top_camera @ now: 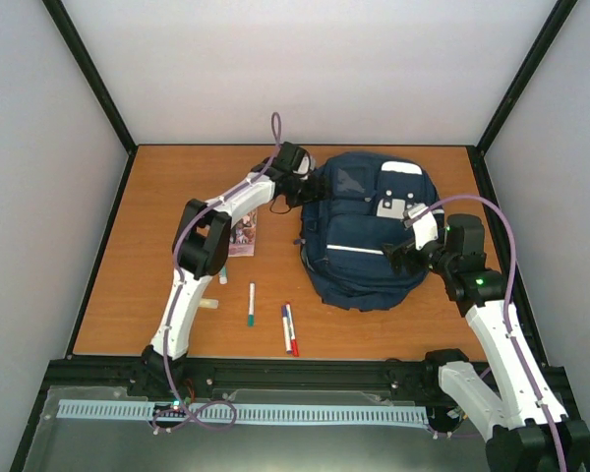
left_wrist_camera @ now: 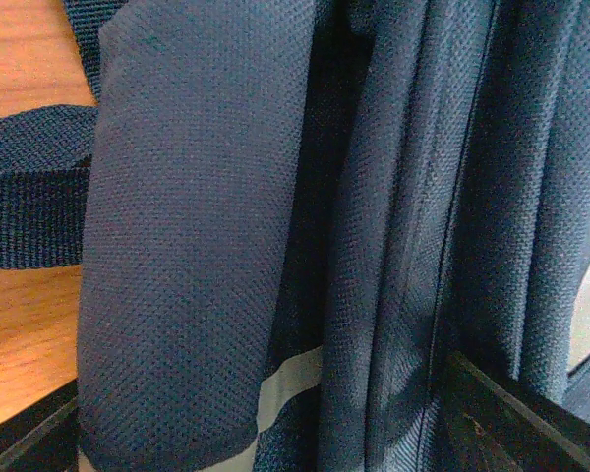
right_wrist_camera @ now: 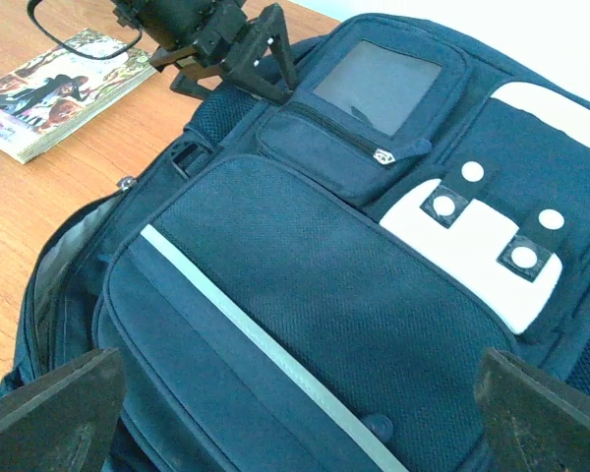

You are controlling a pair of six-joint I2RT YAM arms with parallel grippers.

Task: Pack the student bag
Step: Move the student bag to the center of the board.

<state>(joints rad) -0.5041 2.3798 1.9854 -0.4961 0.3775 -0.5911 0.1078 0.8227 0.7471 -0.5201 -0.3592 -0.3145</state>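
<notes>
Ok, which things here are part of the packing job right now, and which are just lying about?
In the job: student bag; left gripper, open at its far left edge; right gripper, open, by its right side.
Lying about, untouched: booklet; green-capped marker; blue and red pens.

White-shelled left arm (top_camera: 184,295) and right arm (top_camera: 501,334), black joints, looping purple cables (top_camera: 512,258) (green light (top_camera: 480,282) on the right).

The top camera looks steeply down from behind the arms over the whole orange wooden worktop (top_camera: 128,295), while both wrist cameras closely face the large navy fabric backpack (top_camera: 364,236), the left nearest.
</notes>
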